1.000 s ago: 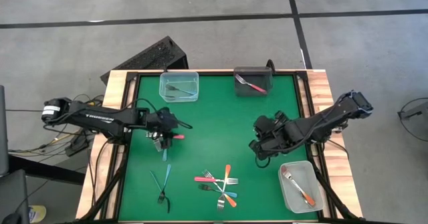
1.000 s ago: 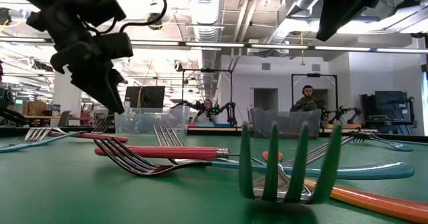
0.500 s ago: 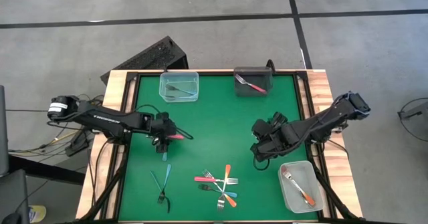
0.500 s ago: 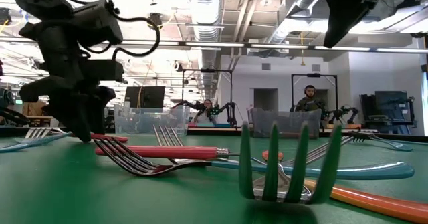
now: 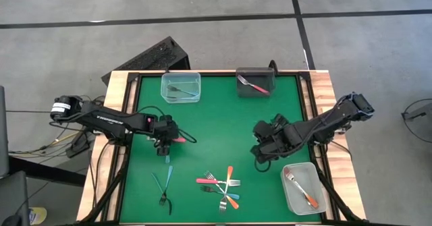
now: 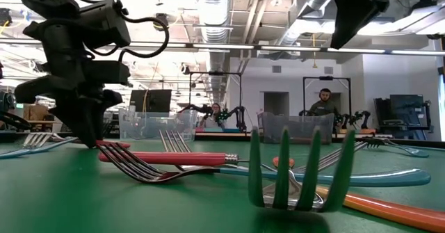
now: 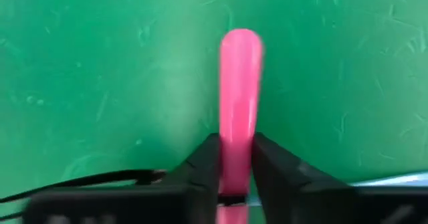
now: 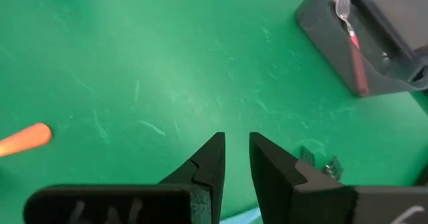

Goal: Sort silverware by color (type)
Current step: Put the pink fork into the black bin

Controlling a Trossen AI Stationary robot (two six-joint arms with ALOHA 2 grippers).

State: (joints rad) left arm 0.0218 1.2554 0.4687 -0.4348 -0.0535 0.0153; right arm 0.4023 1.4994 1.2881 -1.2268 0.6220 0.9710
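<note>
One pink fork (image 7: 239,83) is being clamped as left gripper (image 5: 167,142) lowers.

**Materials and Surface Finish**

The table (image 5: 223,118) is covered in matt green felt-like cloth, scuffed, and edged with pale wood. The pink fork handle (image 7: 239,83) is finished in smooth glossy plastic. Fork tines (image 6: 142,169) are made of polished metal.

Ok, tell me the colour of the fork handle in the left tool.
Pink; the handle shows best in the left wrist view.
</note>
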